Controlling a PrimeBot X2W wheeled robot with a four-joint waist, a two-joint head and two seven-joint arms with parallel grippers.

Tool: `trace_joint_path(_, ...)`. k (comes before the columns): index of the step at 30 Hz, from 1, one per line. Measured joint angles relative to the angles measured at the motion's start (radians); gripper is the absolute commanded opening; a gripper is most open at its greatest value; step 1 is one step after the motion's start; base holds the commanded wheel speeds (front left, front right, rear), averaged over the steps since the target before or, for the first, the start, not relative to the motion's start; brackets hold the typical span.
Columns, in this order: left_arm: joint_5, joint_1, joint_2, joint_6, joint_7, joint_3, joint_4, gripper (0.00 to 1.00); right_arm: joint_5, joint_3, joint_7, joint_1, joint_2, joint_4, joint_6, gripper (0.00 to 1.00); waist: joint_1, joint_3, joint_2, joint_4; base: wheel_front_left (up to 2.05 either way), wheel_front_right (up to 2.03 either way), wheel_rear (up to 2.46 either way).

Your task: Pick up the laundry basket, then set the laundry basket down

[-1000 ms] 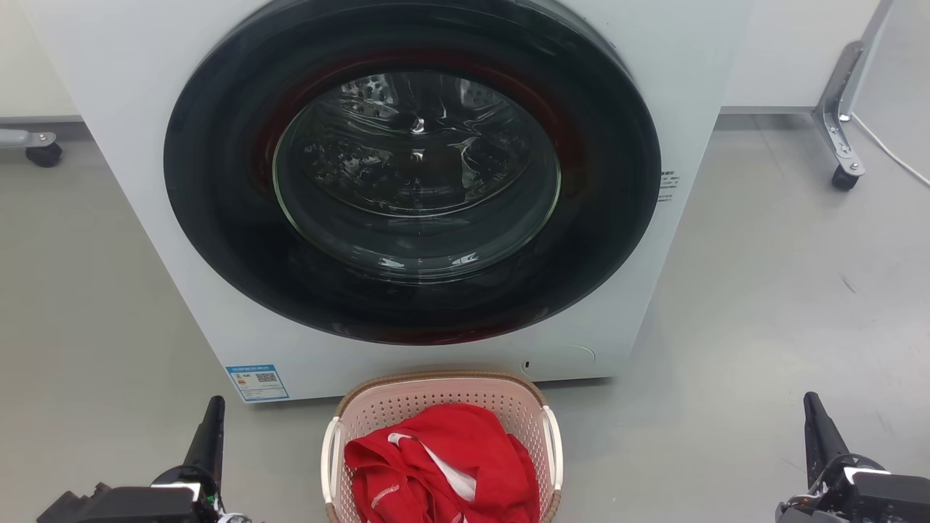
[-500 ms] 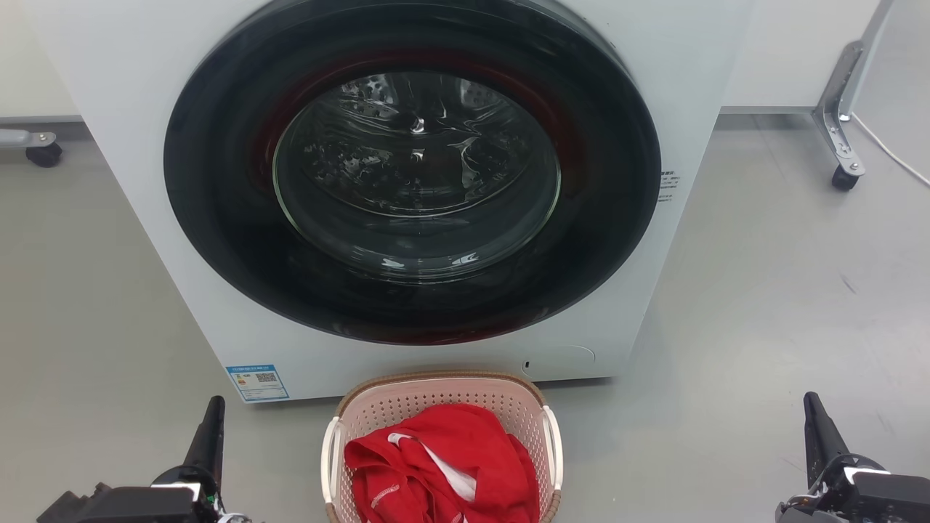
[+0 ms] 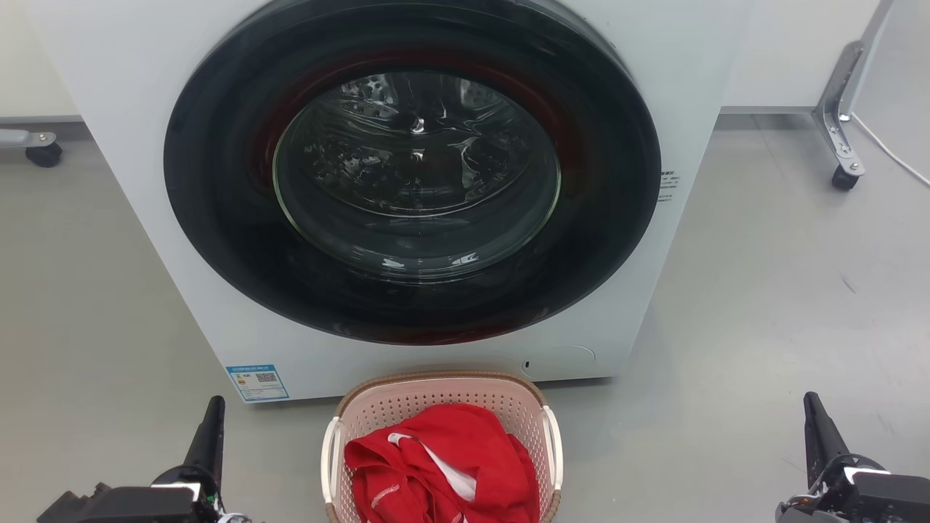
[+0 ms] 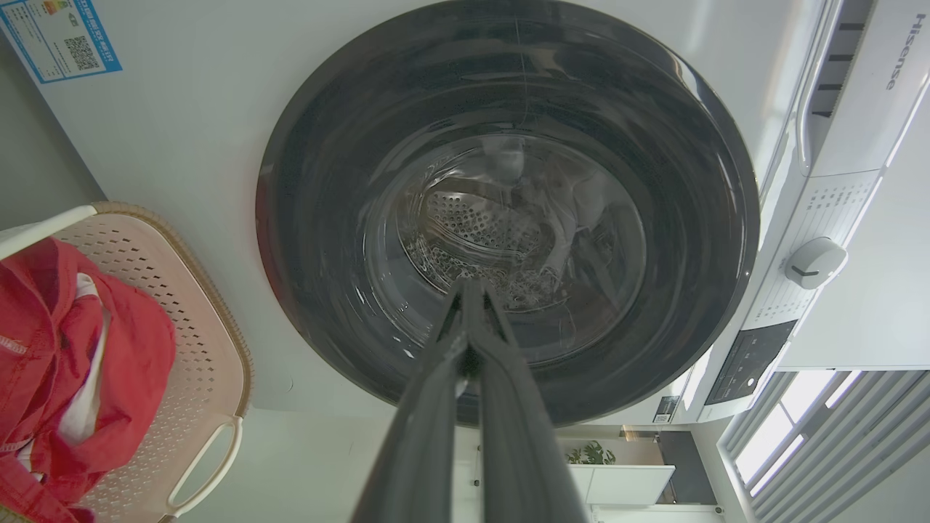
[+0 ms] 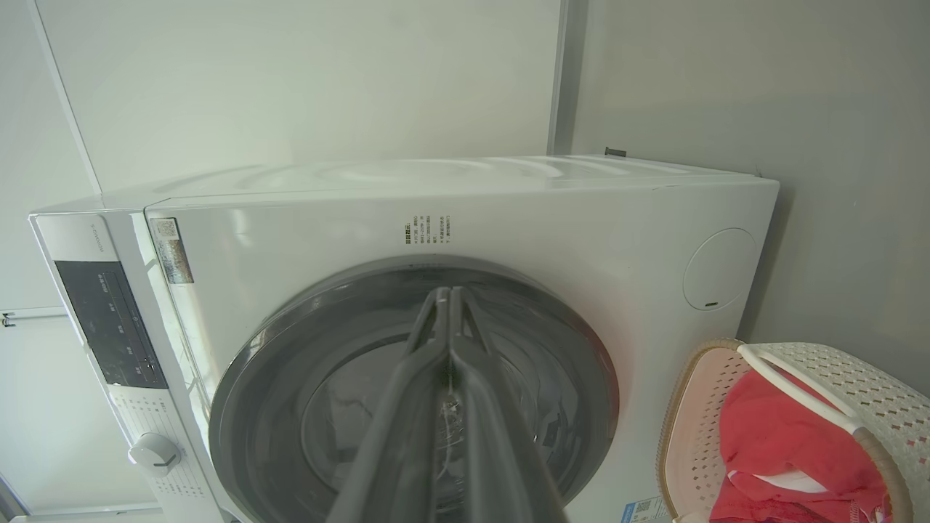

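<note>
Fingers (image 4: pixel 432 421) of the left tool (image 4: pixel 466 290) lie pressed together along their length in the left wrist view, tips meeting, with nothing held between them. In the head view this left tool (image 3: pixel 216 407) rises at the lower left corner, above the grey floor (image 3: pixel 763 290). The right tool (image 5: pixel 445 292) is closed in the same way in its own wrist view — two dark fingers meeting at the tips, gripping nothing. In the head view the right tool (image 3: pixel 811 403) rises at the lower right corner.

Between the two tools, and well apart from both, the small pale pink perforated plastic laundry basket (image 3: pixel 436 401) stands on the floor at the bottom middle of the head view, its near end cut off by the picture's edge. It has a brown woven-look rim and white side handles. A crumpled red garment with white trim (image 3: pixel 450 457) lies inside it, heaped up to about the rim. The left wrist view shows the laundry basket (image 4: pixel 196 327) and the garment (image 4: pixel 43 341) at its left edge; the right wrist view has the basket (image 5: pixel 686 436) and the garment (image 5: pixel 785 428) at its lower right.

Just behind the basket stands a white front-loading washing machine (image 3: pixel 131 145) — its large round dark glass door (image 3: pixel 414 174) is closed. A blue label (image 3: pixel 256 382) sits at the machine's lower left corner. A metal leg on a black caster (image 3: pixel 843 167) stands on the floor at the far right.
</note>
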Motion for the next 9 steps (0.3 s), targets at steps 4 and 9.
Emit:
trace_joint_path(4, 0.0, 0.0, 0.0, 0.0, 0.0, 0.0, 0.0, 0.0, 0.0, 0.0, 0.0, 0.0, 0.0, 0.0, 0.0, 0.0, 0.0, 0.0, 0.0, 0.0, 0.0, 0.0, 0.0)
trace_joint_path(9, 0.0, 0.0, 0.0, 0.0, 0.0, 0.0, 0.0, 0.0, 0.0, 0.0, 0.0, 0.0, 0.0, 0.0, 0.0, 0.0, 0.0, 0.0, 0.0, 0.0, 0.0, 0.0, 0.0)
